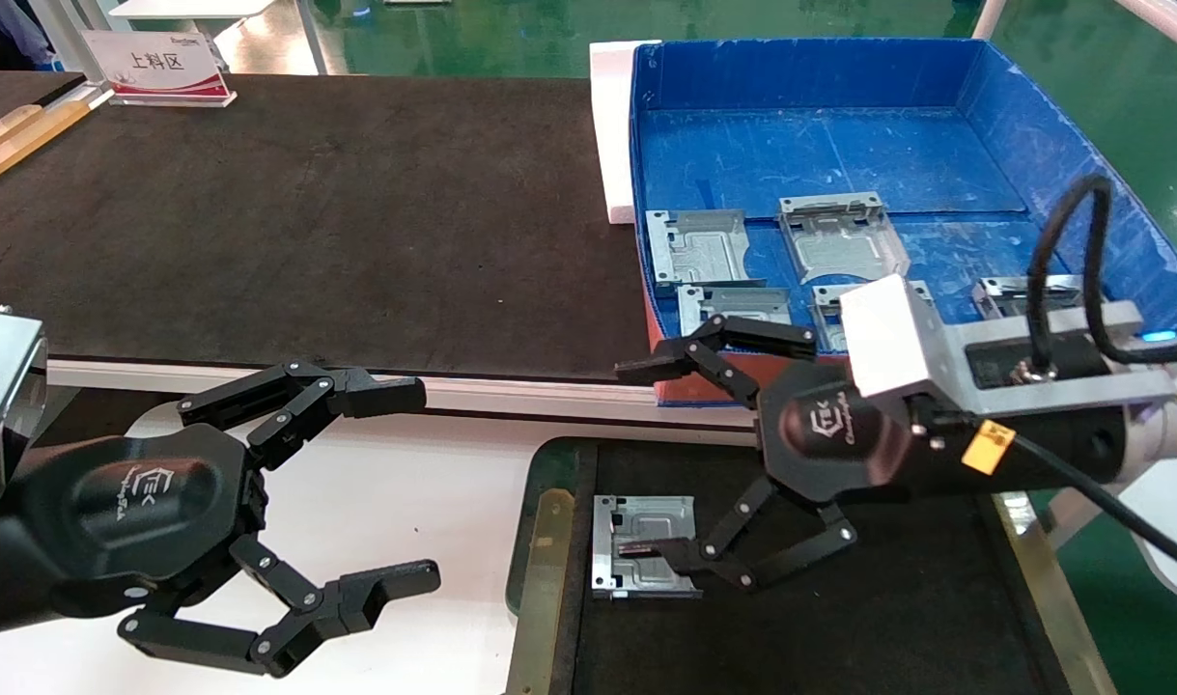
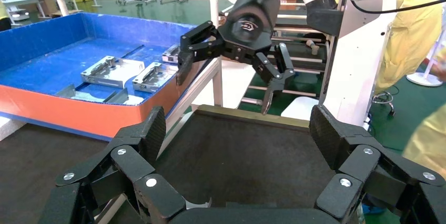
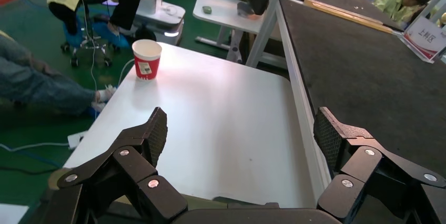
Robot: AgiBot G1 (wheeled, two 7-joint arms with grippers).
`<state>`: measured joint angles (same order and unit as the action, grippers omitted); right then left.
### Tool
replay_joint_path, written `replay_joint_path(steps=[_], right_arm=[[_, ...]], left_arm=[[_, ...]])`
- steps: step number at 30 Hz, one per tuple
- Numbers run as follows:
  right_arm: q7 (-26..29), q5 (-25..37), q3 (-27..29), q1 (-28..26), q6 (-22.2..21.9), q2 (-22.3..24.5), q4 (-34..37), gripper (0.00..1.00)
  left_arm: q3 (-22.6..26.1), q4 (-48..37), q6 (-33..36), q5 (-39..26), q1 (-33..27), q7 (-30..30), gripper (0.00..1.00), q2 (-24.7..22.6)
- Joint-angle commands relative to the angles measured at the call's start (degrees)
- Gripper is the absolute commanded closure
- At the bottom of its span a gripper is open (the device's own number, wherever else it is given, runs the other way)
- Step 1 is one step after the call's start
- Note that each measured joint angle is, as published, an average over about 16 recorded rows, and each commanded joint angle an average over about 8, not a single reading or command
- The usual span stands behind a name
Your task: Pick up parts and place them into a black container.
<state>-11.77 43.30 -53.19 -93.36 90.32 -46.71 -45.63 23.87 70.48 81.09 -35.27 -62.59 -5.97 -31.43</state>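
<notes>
One silver-grey part [image 1: 643, 560] lies flat at the left end of the black container [image 1: 553, 461], on its felt floor. My right gripper [image 1: 643, 459] hangs open and empty just above that part, its lower finger over the plate's edge. It also shows in the left wrist view [image 2: 226, 82], open above the tray floor [image 2: 236, 150]. Several more parts [image 1: 696, 246] lie in the blue box [image 1: 1022, 125]. My left gripper [image 1: 405, 487] is open and empty over the white table, left of the container. Each wrist view shows its own open jaws, left [image 2: 239, 134] and right [image 3: 242, 140].
A long black mat-covered table [image 1: 308, 212] runs behind. A white foam block [image 1: 612, 125] stands against the blue box's left wall. A sign [image 1: 158, 68] stands at the far left. A red paper cup [image 3: 147, 59] stands on the white table [image 3: 210, 119]. People sit nearby.
</notes>
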Motion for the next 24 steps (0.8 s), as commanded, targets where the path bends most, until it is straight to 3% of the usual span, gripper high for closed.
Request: replay_joint_path(steps=[1,24], right_arm=[[1.0,-0.1,1.7,1.4,-0.2,0.5,-1.3,0.0],[12.4,-0.8,20.5,17.5,-2.5,6.4,-15.4,0.0]], left_arm=[[0.0,0.0,0.0,0.0,0.0,0.0,0.0,0.0],[0.0,0.0,0.0,0.0,0.0,0.0,0.0,0.0]])
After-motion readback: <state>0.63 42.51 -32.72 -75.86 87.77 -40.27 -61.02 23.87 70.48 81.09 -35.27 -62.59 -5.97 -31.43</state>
